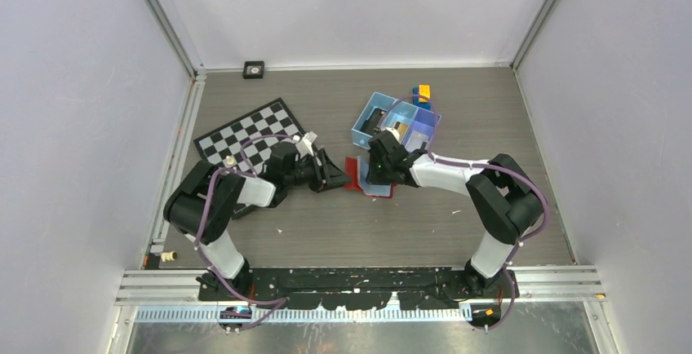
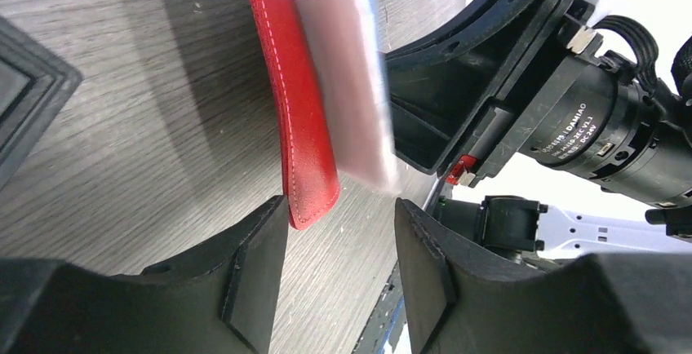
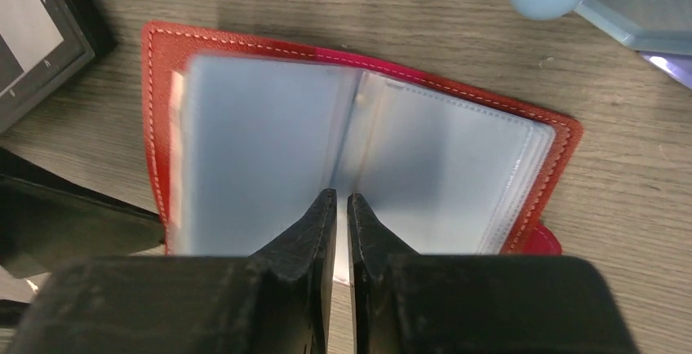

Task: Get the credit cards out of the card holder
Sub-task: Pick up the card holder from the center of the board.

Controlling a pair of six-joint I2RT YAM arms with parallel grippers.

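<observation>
We find one card holder (image 3: 269, 142) lying open at mid-table, directly under the right gripper (image 3: 342, 207). Its fingers are pressed almost together on a pale leaf (image 2: 359, 101) at the holder's middle fold; card or sleeve, we cannot tell. The left gripper (image 2: 341, 211), jaws spread, sits at the holder's left edge with the red cover just at its mouth. We cannot count any separate cards. One blue tray (image 1: 359, 134) stands just beyond.
</observation>
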